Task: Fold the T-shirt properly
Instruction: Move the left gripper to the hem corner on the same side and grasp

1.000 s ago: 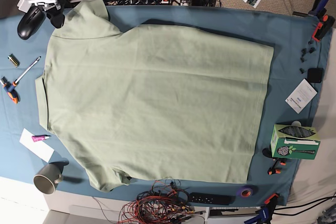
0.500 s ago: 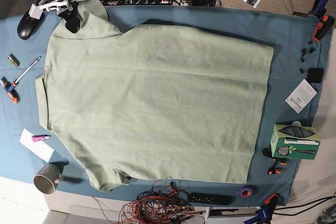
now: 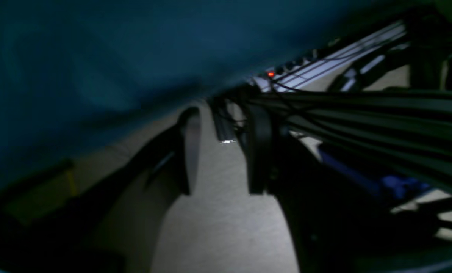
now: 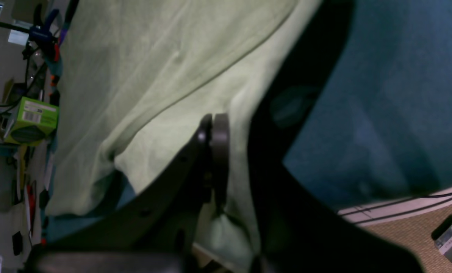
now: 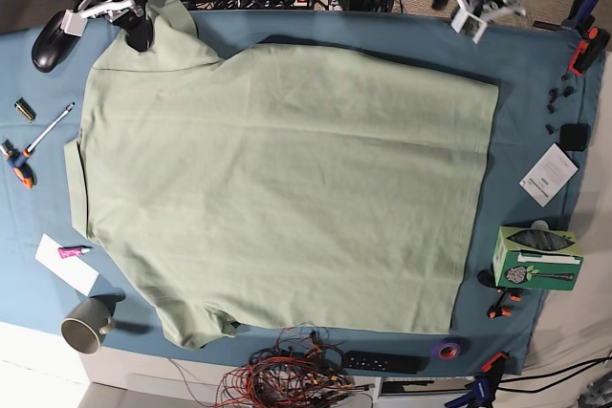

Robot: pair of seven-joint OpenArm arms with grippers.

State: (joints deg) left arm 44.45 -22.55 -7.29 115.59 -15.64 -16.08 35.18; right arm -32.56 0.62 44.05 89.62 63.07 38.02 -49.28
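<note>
- teal table cloth (image 5: 535,74) carries the flat T-shirt (image 5: 287,179);
- green box (image 5: 535,257) at 4 o'clock; grey mug (image 5: 88,324) at 8 o'clock; pen (image 5: 50,128) at 9 o'clock

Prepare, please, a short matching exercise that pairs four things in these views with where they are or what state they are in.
Things:
1. T-shirt
2. right pincer
3. green box
4. grey cup

Places or states:
a. at the table's lower left corner in the base view
b. spread flat on the blue cloth
c. closed on a sleeve
d. beside the shirt's hem, on the base view's right

Pairs: 1-b, 2-c, 3-d, 4-a
</note>
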